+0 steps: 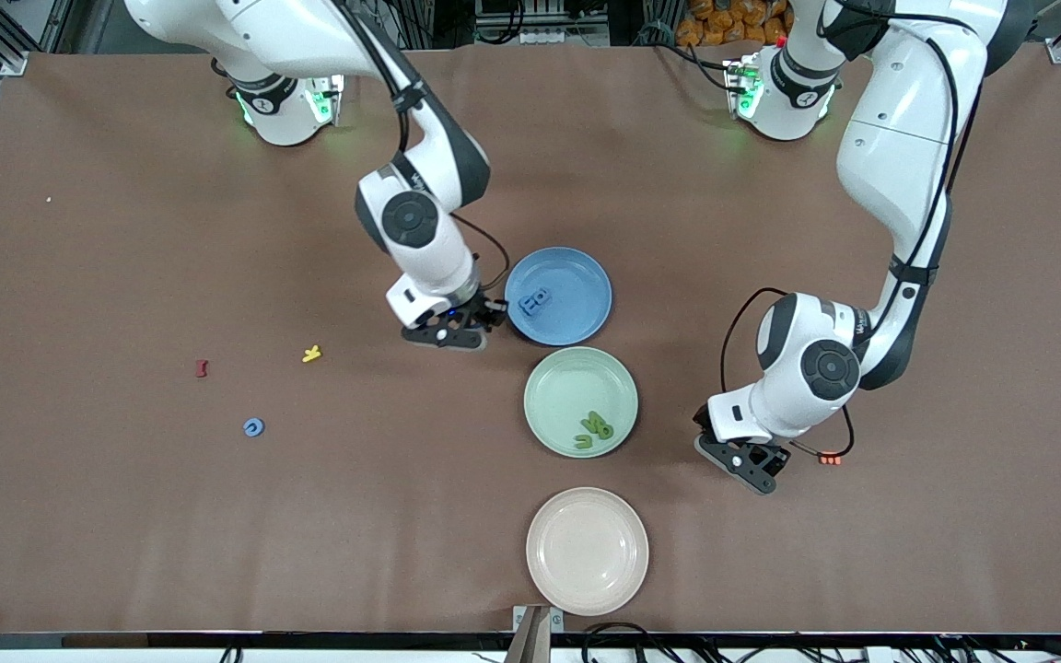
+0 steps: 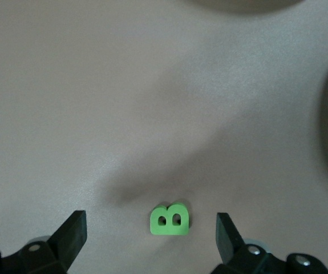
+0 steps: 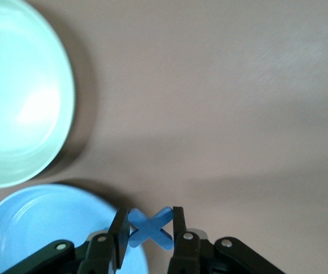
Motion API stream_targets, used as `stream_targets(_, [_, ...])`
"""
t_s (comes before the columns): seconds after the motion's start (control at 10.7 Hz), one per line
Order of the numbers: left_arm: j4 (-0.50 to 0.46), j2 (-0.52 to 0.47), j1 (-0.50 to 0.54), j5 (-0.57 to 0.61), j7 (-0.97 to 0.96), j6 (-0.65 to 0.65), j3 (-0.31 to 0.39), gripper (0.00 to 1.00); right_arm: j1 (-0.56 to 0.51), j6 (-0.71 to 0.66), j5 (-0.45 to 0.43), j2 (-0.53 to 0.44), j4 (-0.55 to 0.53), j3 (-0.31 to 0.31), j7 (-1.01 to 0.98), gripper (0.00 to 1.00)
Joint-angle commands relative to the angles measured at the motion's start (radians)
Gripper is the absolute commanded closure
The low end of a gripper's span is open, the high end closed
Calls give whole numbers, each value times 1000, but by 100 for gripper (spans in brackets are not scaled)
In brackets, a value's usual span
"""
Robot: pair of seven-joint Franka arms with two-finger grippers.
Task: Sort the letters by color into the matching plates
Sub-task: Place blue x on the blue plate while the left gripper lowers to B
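The right gripper (image 3: pixel 146 237), seen at centre frame in the front view, is closed on a blue X letter (image 3: pixel 150 228) at the rim of the blue plate (image 1: pixel 586 318), in which two blue letters (image 1: pixel 535 301) already lie. Just below it in frame the mint green plate (image 1: pixel 553 368) is shown with three green letters (image 1: pixel 595 429) near its lower edge. The left gripper (image 2: pixel 151 237), at lower right of the front view, is held with its jaws spread wide and empty over a green B letter (image 2: pixel 170 219) lying on the table (image 1: pixel 125 516). A blue letter (image 1: pixel 253 427), a yellow letter (image 1: pixel 311 354) and a dark red letter (image 1: pixel 202 369) are scattered at left. A beige-pink plate (image 1: pixel 549 580) sits at bottom centre.
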Motion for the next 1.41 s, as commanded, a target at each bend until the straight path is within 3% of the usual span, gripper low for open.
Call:
stream_targets(0.0, [20, 25, 4, -25, 52, 1, -7, 4, 88, -7, 14, 75, 88, -5, 82, 70])
stream_targets(0.66, [21, 46, 1, -54, 50, 15, -7, 6, 145, -7, 37, 166, 176, 13, 109, 66])
stream_targets(0.84, [27, 57, 3, -59, 50, 30, -7, 7, 139, -18, 35, 164, 173, 13, 100, 0])
stream_targets(1.31, [47, 74, 3, -59, 52, 30, -7, 10, 99, -68, 34, 140, 176, 6, 47, 0])
